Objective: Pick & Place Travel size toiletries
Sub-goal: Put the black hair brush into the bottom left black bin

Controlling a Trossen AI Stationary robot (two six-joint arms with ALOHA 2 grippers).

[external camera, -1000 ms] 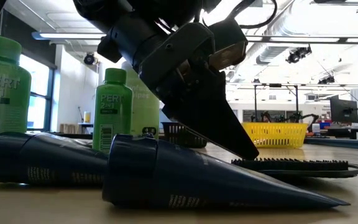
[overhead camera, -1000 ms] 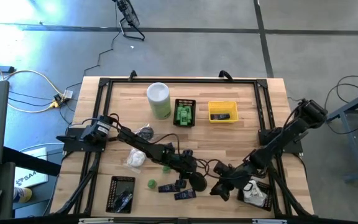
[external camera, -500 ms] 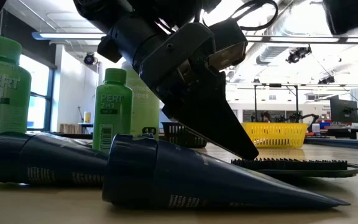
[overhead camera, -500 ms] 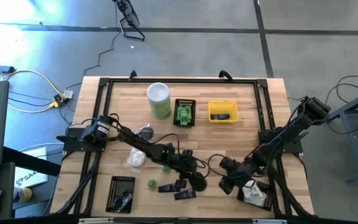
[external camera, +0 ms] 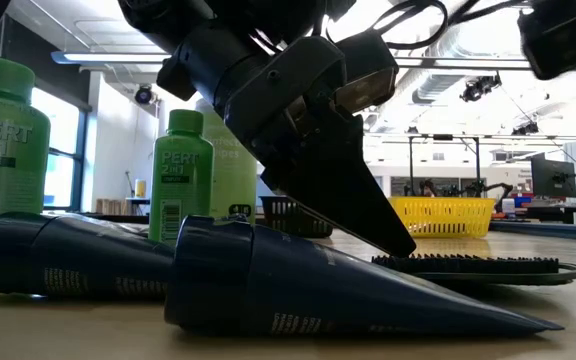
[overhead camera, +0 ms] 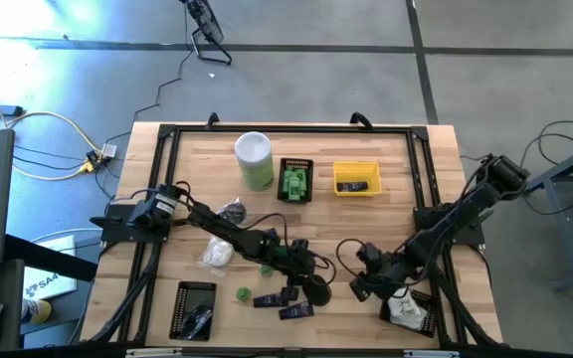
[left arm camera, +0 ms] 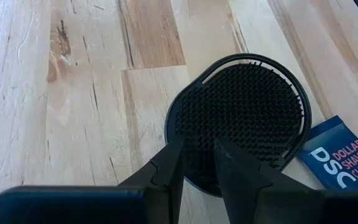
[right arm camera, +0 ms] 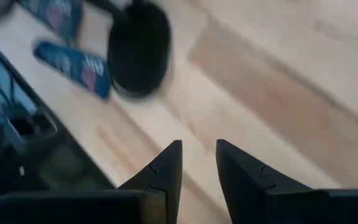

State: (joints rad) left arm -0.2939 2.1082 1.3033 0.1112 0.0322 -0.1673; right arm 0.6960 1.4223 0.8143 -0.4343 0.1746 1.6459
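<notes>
A dark round bristled brush (overhead camera: 317,290) lies flat on the table near the near edge; the left wrist view shows its bristled face (left arm camera: 241,118). My left gripper (overhead camera: 309,279) slants down onto it, fingers close together. Two dark navy tubes (overhead camera: 267,300) (overhead camera: 296,312) lie just left of the brush, and little green bottles (overhead camera: 242,293) (overhead camera: 267,267) stand nearby. A white soft packet (overhead camera: 217,255) lies farther left. My right gripper (overhead camera: 358,287) hovers right of the brush, part open and holding nothing (right arm camera: 199,146). My left gripper rests its slightly open fingertips (left arm camera: 178,149) on the brush's bristled face close to the rim (left arm camera: 197,177). It comes slanting down from above and from the table's left; one fingertip (external camera: 403,248) meets the brush (external camera: 478,265). The brush lies flat on the table.
At the far side stand a tall white-and-green canister (overhead camera: 254,159), a black basket with green bottles (overhead camera: 295,181) and a yellow basket (overhead camera: 356,179) holding a dark item. A black mesh basket (overhead camera: 195,310) sits near left; a white packet (overhead camera: 404,308) lies near right. Bare wood shows mid-table.
My right gripper has drawn back from beside the brush, toward the table's right and far side, and has come down. My left gripper and the brush have kept still.
</notes>
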